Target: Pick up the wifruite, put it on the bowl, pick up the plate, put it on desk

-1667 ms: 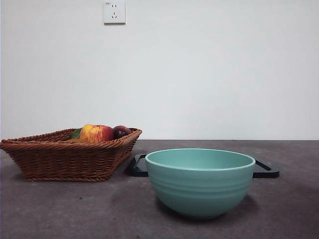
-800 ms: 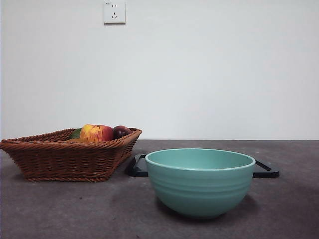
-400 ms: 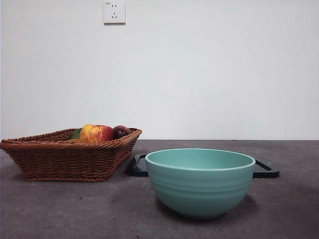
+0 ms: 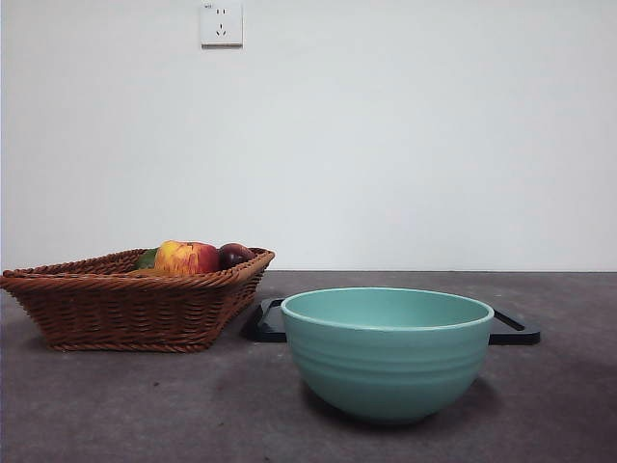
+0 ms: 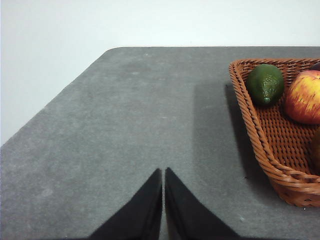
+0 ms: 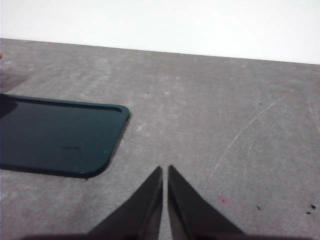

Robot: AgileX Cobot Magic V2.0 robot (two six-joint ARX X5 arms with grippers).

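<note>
While both arms wait, the wicker basket point(image 4: 135, 304) sits at the left of the front view with a red-and-yellow apple point(image 4: 186, 258), a dark purple fruit point(image 4: 234, 255) and a green avocado point(image 5: 265, 84); the wifruite is hardly visible. The teal bowl point(image 4: 388, 352) stands right of center on the desk point(image 4: 145, 405), before a dark plate point(image 6: 55, 135). The left gripper point(image 5: 163, 172) and right gripper point(image 6: 165, 170) have jaws pressed together, empty.

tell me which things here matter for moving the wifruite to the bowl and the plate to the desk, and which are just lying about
Part of the job:
- wifruite, only an edge showing in the basket
- bowl
- dark plate behind the bowl
- desk
- left end effector and right end effector, both shut, waiting

Just lying about:
- wicker basket
- apple
- dark purple fruit
- green fruit
- wall socket
</note>
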